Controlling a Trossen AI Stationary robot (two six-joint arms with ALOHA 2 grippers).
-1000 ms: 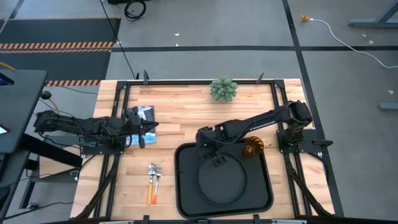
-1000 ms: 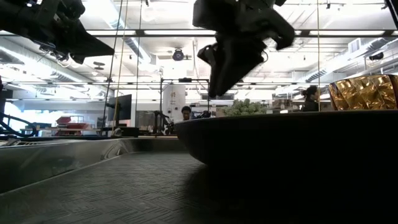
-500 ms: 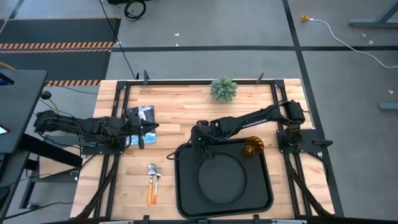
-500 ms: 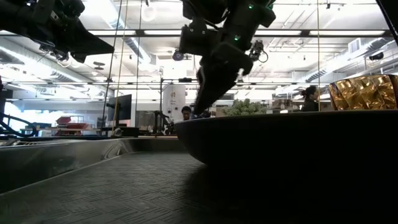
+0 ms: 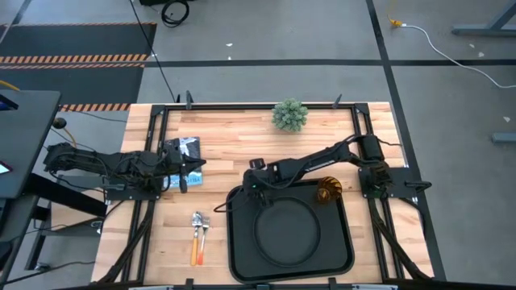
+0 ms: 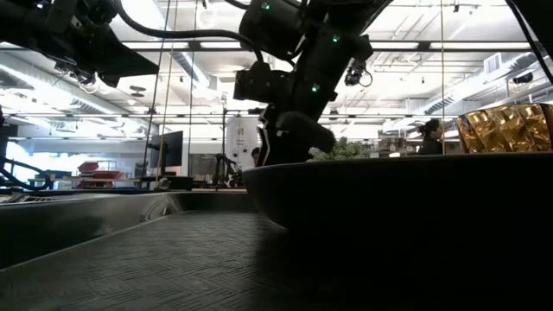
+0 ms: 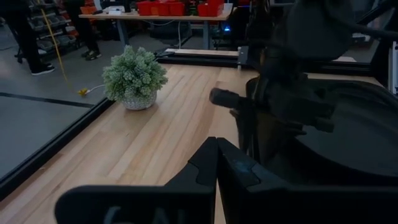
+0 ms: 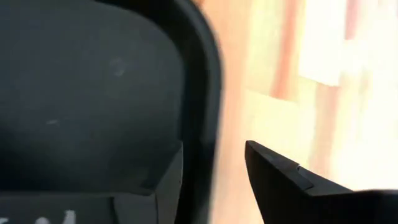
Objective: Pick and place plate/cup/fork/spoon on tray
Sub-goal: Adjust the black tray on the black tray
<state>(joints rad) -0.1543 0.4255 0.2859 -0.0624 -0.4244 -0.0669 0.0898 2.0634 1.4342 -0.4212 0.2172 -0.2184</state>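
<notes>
The black tray (image 5: 239, 242) lies at the table's near middle. The round black plate (image 5: 286, 234) lies flat in it. The amber cup (image 5: 326, 192) stands in its far right corner. The orange-handled fork and spoon (image 5: 199, 238) lie side by side on the wood left of the tray. My right gripper (image 5: 248, 193) is open and low at the tray's far left corner. In the right wrist view (image 8: 214, 155) one finger stands inside the rim (image 8: 208, 93) and one outside. My left gripper (image 5: 184, 173) is shut and empty at the table's left. My right gripper straddles the rim at the tray's far left corner (image 8: 211, 124), one finger (image 8: 165, 180) inside the tray and one (image 8: 280, 183) outside, coming from above. Whether either finger touches the rim, I cannot tell. The tray lies flat on the table.
A small potted plant (image 5: 290, 115) stands at the far middle of the table. A bluish packet (image 5: 185, 149) lies by my left gripper. Bare wood shows between the cutlery and the tray and along the far side.
My right gripper has gone from above the plate's far edge toward the table's left edge and down, to the tray's far left corner. The plate, cup, tray and cutlery have stayed where they were.
</notes>
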